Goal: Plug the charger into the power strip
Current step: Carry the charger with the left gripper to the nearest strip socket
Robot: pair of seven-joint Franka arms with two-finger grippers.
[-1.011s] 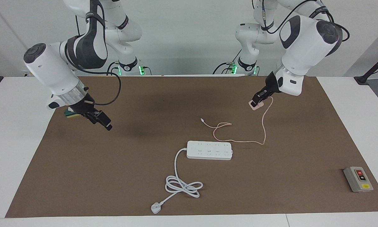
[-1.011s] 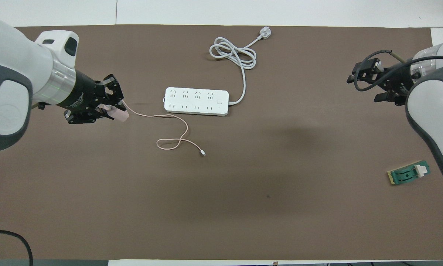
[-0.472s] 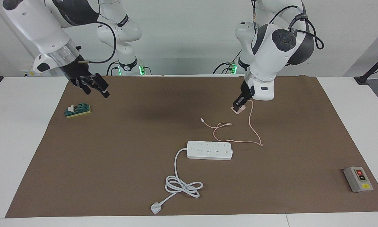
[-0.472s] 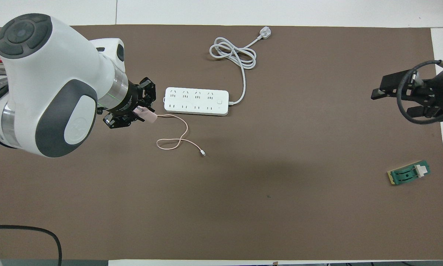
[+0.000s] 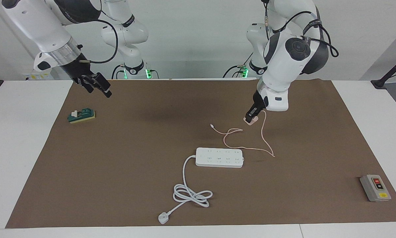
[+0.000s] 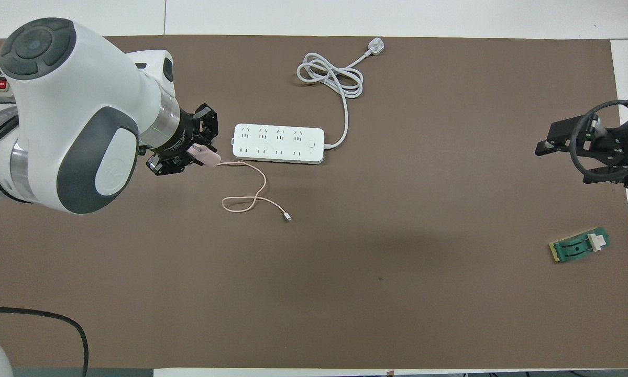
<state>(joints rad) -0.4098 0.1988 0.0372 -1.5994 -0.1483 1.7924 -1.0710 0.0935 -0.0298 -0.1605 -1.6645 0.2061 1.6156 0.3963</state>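
The pale pink charger (image 5: 251, 121) is in my left gripper (image 5: 249, 119), which is shut on it and holds it well above the mat. In the overhead view the charger (image 6: 208, 156) and left gripper (image 6: 197, 154) are just off the power strip's (image 6: 278, 143) end toward the left arm's end of the table. Its thin pink cable (image 5: 250, 148) trails on the mat beside the white power strip (image 5: 219, 157). My right gripper (image 5: 97, 85) is open and empty, raised over the mat's edge at the right arm's end; it also shows in the overhead view (image 6: 568, 157).
The strip's thick white cord (image 5: 191, 195) coils farther from the robots and ends in a white plug (image 5: 163, 218). A grey button box (image 5: 375, 187) lies at the left arm's end. A green block (image 5: 82, 116) lies at the right arm's end.
My left gripper carried the charger toward the power strip's end, while the cable's free end stayed in place. My right arm lifted and drew back, uncovering the green block.
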